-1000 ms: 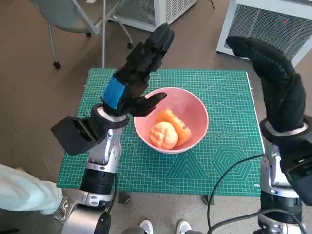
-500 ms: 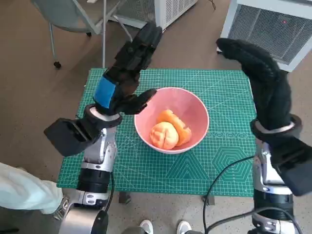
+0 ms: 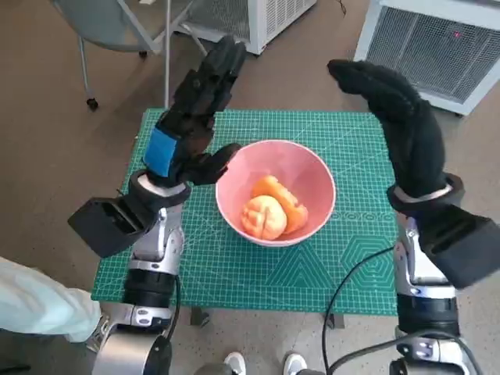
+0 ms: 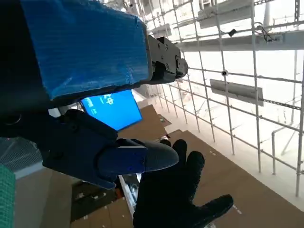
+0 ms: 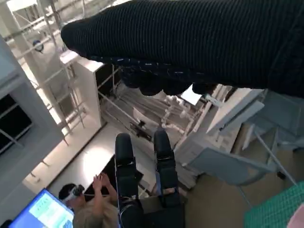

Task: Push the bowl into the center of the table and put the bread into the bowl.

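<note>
Head view: a pink bowl [image 3: 275, 191] holding the bread [image 3: 271, 209] sits mid-worktop [image 3: 359, 148], between the raised, empty left robot hand [image 3: 191, 117] and right robot hand [image 3: 398, 117], fingers spread, likely finished. Wrist views: each shows the opposite hand open, and the right one also shows a seated person [image 5: 90, 209].

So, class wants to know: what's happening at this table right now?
A humanoid robot has both arms raised over a green mat. A pink bowl sits near the mat's middle with the bread inside. The left robot hand and the right robot hand are open, each to its own side of the bowl, holding nothing.
</note>
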Controlling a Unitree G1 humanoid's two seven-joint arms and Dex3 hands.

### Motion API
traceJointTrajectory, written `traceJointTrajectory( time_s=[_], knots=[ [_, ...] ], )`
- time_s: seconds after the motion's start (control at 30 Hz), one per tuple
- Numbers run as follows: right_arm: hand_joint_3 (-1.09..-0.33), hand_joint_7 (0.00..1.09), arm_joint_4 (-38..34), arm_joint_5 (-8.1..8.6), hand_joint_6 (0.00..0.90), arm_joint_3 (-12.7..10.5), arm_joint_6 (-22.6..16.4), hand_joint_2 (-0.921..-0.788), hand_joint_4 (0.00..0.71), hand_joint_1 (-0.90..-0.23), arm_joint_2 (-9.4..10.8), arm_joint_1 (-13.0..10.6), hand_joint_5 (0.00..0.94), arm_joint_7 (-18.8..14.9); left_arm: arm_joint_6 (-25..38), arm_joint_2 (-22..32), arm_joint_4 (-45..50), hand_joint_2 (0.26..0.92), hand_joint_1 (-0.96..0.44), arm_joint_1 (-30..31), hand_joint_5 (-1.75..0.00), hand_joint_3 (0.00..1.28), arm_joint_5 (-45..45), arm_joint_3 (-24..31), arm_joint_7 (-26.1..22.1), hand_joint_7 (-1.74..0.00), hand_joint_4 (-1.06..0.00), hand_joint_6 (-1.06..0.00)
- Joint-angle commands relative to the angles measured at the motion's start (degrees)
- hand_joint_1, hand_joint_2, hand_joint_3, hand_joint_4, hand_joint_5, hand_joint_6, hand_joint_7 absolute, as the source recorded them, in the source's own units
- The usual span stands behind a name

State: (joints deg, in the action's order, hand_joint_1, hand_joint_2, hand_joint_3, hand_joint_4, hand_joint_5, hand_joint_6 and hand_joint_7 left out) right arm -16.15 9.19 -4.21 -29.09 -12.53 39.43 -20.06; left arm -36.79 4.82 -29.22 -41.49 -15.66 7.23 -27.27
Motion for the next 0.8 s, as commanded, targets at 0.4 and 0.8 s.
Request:
traceJointTrajectory(
  time_s=[0.4, 0.8],
  knots=[
    [-0.743, 0.33, -3.4, 0.90, -0.001, 0.7, -0.5, -0.921, 0.057, -0.638, 1.4, 1.0, 0.001, -2.4, -0.7, 2.2, 1.8, 0.921, -0.66, 2.0, -0.01, 0.44, 0.3, 0.6, 0.3, -0.03, -0.11, -0.22],
    [-0.753, 0.31, -3.8, 1.09, -0.001, 1.0, -1.0, -0.921, 0.058, -0.640, 1.7, 1.0, 0.001, -3.3, -1.2, 3.2, 2.7, 0.921, -0.68, 2.8, -0.02, 0.44, 1.6, 0.6, 1.5, -0.03, -0.13, -0.22]
  ],
)
